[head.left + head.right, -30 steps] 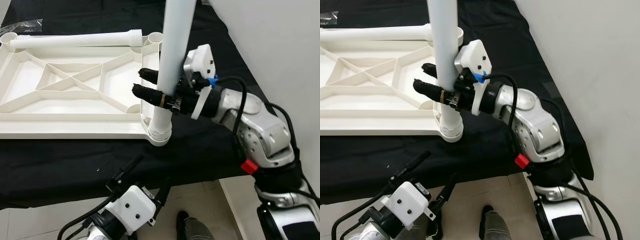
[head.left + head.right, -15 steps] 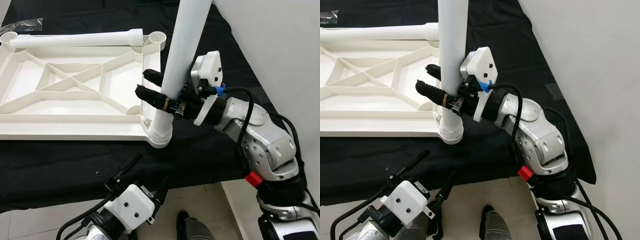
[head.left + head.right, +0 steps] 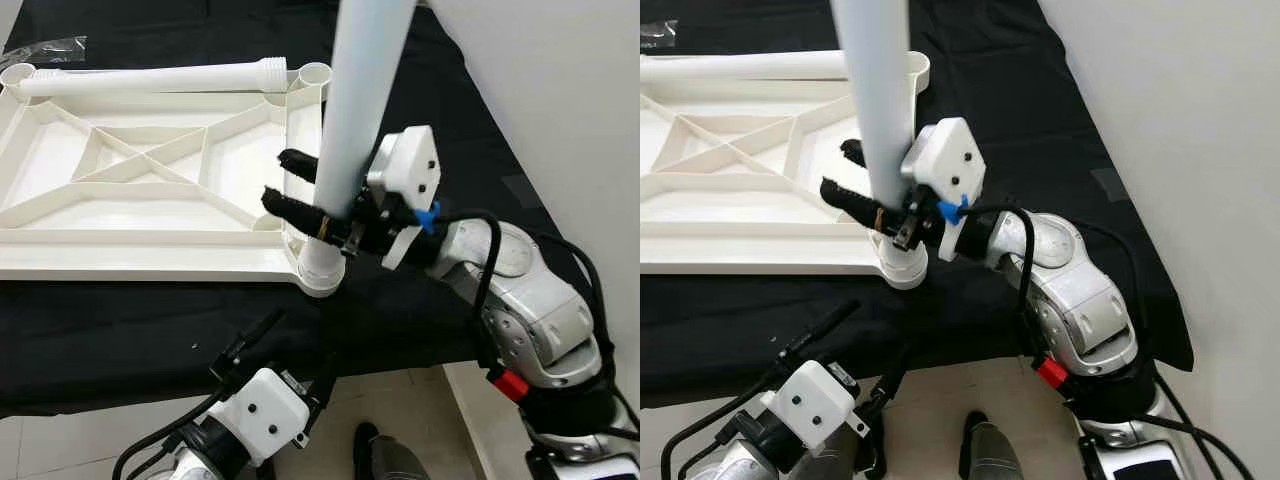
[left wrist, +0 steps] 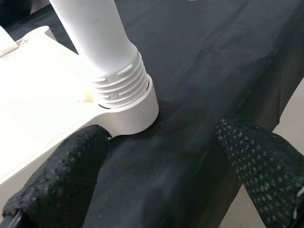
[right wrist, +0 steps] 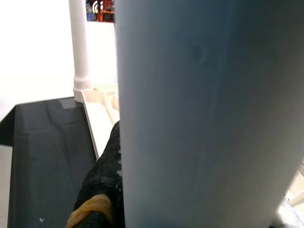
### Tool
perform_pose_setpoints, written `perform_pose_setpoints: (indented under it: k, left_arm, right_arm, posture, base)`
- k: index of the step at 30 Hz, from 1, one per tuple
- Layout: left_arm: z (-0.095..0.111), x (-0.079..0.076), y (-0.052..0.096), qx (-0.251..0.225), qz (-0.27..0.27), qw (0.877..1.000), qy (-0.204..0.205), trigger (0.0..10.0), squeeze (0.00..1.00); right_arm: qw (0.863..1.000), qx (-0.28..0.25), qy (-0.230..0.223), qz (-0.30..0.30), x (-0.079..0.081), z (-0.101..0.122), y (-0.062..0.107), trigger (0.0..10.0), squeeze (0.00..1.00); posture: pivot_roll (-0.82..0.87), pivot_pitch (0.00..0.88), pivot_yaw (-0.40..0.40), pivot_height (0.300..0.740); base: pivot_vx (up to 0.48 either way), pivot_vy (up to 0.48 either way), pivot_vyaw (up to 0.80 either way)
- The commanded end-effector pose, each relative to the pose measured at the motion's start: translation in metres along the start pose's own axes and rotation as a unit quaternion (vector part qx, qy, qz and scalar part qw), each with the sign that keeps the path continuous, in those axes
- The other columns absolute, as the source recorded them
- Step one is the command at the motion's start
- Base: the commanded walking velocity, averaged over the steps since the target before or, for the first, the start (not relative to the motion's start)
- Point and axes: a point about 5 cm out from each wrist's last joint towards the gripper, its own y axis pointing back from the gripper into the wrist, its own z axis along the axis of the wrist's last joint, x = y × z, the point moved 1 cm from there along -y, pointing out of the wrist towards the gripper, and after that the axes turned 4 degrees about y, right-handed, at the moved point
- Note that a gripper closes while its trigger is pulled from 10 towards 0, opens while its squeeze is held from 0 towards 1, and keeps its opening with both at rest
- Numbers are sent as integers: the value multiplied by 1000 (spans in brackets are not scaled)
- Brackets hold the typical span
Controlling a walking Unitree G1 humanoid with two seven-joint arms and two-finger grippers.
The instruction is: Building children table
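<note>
An upside-down white plastic tabletop (image 3: 130, 262) with ribs lies on a black cloth. A white table leg (image 3: 355, 100) stands nearly upright, its threaded end (image 4: 118, 80) in the near right corner socket (image 3: 322, 278). My right gripper (image 3: 278, 178) is shut on this leg just above the socket, one black finger (image 5: 102, 190) pressed against it. A second white leg (image 3: 150, 78) lies along the tabletop's far edge. My left gripper (image 3: 285, 350) hangs open a little above the table's front edge, its fingers (image 4: 61, 171) pointing at the socket and apart from it.
The black cloth (image 3: 120, 330) drapes over the table's front edge, with light floor tiles (image 3: 60, 440) below. A white wall (image 3: 560, 80) runs close along the right side. A clear plastic bag (image 3: 45, 45) lies at the far left.
My right wrist has turned and moved a little toward me on the upright leg. The leg's top leaned right, then came back left. The left arm has stayed still.
</note>
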Motion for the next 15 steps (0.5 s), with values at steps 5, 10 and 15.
perform_pose_setpoints:
  k: [5,10,15]
  left_arm:
    - [-6,-5,2,12,-9,1000,13,10000,0]
    - [-7,-4,1,12,-9,1000,13,10000,0]
    - [-7,-4,1,11,-9,1000,13,10000,0]
  right_arm:
    - [992,124,-21,-30,-3,-42,9,10000,0]
    - [988,140,-47,-50,-1,-46,6,10000,0]
    - [982,158,-58,-90,-9,-53,10,10000,0]
  posture:
    - [10,338,-16,740]
    - [8,338,-17,740]
    - [8,336,-17,740]
  base:
    - [0,0,0]
    - [0,0,0]
    - [0,0,0]
